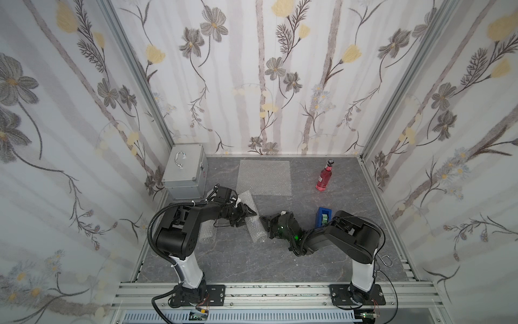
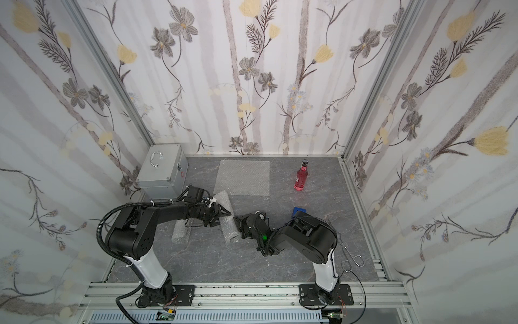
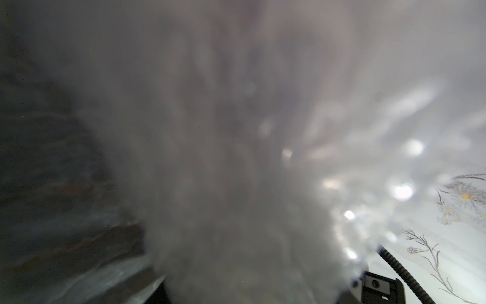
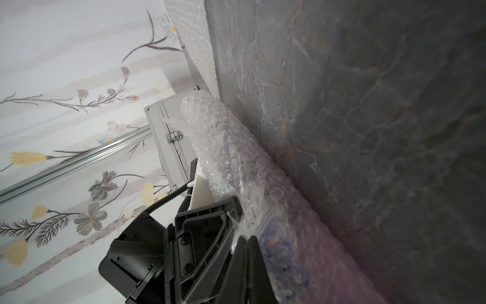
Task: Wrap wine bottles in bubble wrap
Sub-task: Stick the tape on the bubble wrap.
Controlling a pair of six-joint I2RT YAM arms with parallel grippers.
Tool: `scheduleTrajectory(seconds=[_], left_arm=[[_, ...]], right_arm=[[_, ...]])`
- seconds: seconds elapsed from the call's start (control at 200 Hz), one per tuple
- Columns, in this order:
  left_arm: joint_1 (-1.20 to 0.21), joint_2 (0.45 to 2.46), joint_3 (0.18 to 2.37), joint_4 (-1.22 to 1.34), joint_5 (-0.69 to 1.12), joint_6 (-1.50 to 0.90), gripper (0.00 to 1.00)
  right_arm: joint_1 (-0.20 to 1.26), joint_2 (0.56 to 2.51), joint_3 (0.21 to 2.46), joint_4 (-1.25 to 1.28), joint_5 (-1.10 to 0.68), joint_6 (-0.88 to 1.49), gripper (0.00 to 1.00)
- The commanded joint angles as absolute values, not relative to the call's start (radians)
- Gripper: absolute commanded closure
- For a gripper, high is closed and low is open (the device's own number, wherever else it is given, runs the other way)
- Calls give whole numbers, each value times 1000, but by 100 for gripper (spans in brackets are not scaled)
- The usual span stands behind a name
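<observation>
Wine bottle under wrap: one wrapped bottle (image 1: pixel 255 232) (image 2: pixel 230 234) lies flat on the desk (image 1: pixel 232 261), centre frame in both top views. Its long axis runs nearly up-down the frame, the lower end leaning slightly right and the upper end close to the lower left corner of the flat bubble wrap sheet (image 1: pixel 263 178) (image 2: pixel 244 178). In the right wrist view the wrapped bottle (image 4: pixel 236 163) shows a purple tint through the bubbles. I cannot tell which end holds the neck.

Left gripper (image 1: pixel 250 213) (image 2: pixel 224 213) reaches in from the left, across the roll at mid-length. The left wrist view is filled with blurred wrap (image 3: pixel 236 158). I cannot tell whether these jaws are grasping the roll or only lying against it.

Right gripper (image 1: pixel 263 220) (image 2: pixel 237 220) (image 4: pixel 248 239) comes in from the right. Its jaws are clenched, tips against the roll's side. I cannot tell whether any film is nipped between them.

A second wrapped roll (image 1: pixel 207 232) (image 2: pixel 182 232) lies to the left, partly under the left arm, its axis also roughly up-down.

Red-pink bottle (image 1: pixel 324 176) (image 2: pixel 301 175) stands upright, unwrapped, upper right of the desk, well apart from both arms.

Silver case (image 1: pixel 185 174) (image 2: pixel 161 171) sits in the upper left corner. Blue tape dispenser (image 1: pixel 324 217) (image 2: pixel 298 210) is beside the right arm.
</observation>
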State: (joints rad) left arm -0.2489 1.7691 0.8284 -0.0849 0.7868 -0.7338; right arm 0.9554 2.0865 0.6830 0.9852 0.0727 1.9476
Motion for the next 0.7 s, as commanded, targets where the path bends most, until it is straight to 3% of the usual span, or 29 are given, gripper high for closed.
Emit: scheduleTrajectory(seconds=[0.0, 0.475, 0.695], left_arm=[[-248, 1773, 815, -223, 639, -736, 56], [-247, 1773, 819, -227, 635, -731, 56], [-248, 1766, 817, -225, 635, -730, 56]], right_arm=[[952, 2072, 703, 935, 26, 1956, 99], [916, 1969, 918, 426, -15, 1619, 93], [907, 1964, 900, 424, -28, 1612, 93]])
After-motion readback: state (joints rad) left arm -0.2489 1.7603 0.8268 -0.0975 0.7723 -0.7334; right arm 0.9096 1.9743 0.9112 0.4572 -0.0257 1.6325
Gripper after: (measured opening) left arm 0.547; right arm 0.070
